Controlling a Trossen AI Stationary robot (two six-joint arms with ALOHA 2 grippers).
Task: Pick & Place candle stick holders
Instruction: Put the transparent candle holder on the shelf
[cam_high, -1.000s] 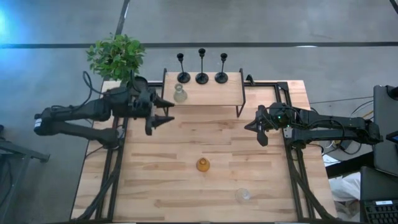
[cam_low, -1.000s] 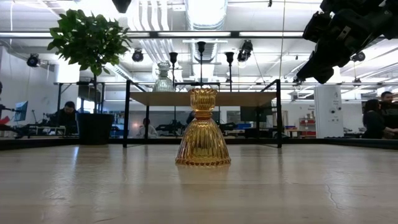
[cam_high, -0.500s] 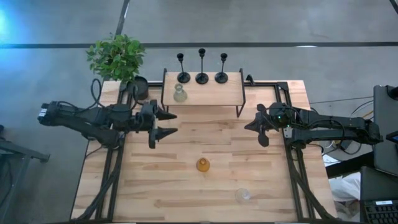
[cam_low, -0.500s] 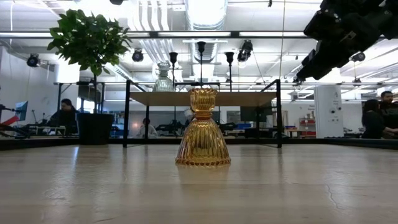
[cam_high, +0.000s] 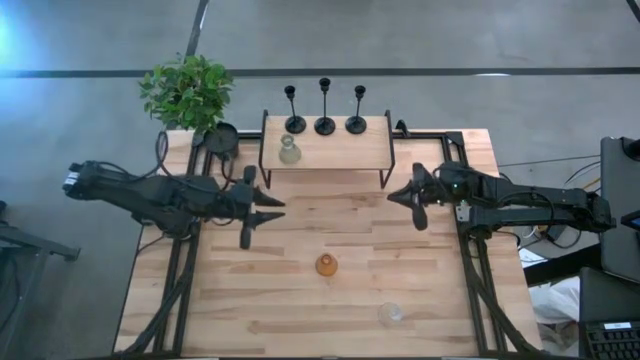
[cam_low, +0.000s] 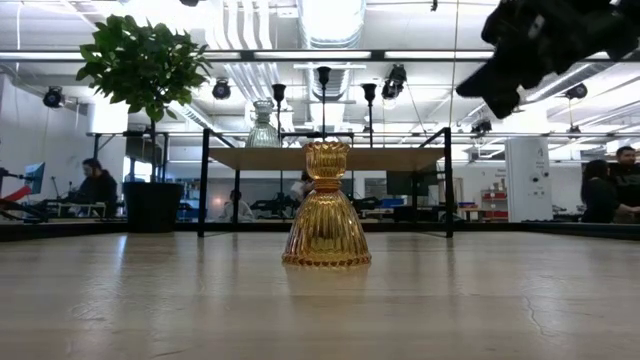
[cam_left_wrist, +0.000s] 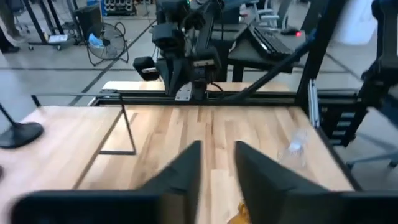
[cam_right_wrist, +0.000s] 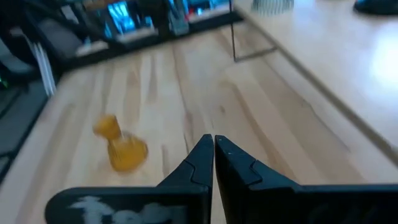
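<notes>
Three black candle stick holders (cam_high: 290, 110) (cam_high: 324, 105) (cam_high: 357, 110) stand upright on their round bases in a row along the far edge of a raised wooden shelf (cam_high: 340, 148). In the low view they show as candle stick holders (cam_low: 323, 90) above the shelf (cam_low: 400, 158). My left gripper (cam_high: 271, 211) hovers over the table's left half, near side of the shelf, open with a narrow gap (cam_left_wrist: 217, 163), and nothing sits between its fingers. My right gripper (cam_high: 393, 195) hangs over the table's right half, shut (cam_right_wrist: 213, 148) and empty.
A greenish glass vase (cam_high: 289, 150) stands on the shelf's left part. An amber glass vase (cam_high: 326, 265) and a clear one (cam_high: 390, 313) stand on the table's near half. A potted plant (cam_high: 187, 90) and black pot (cam_high: 222, 137) sit at the far left corner.
My left gripper has moved from beside the shelf's left end toward the table's near edge, and the gap between its fingers has narrowed. My right gripper has shifted a little toward the table's left and risen, staying shut.
</notes>
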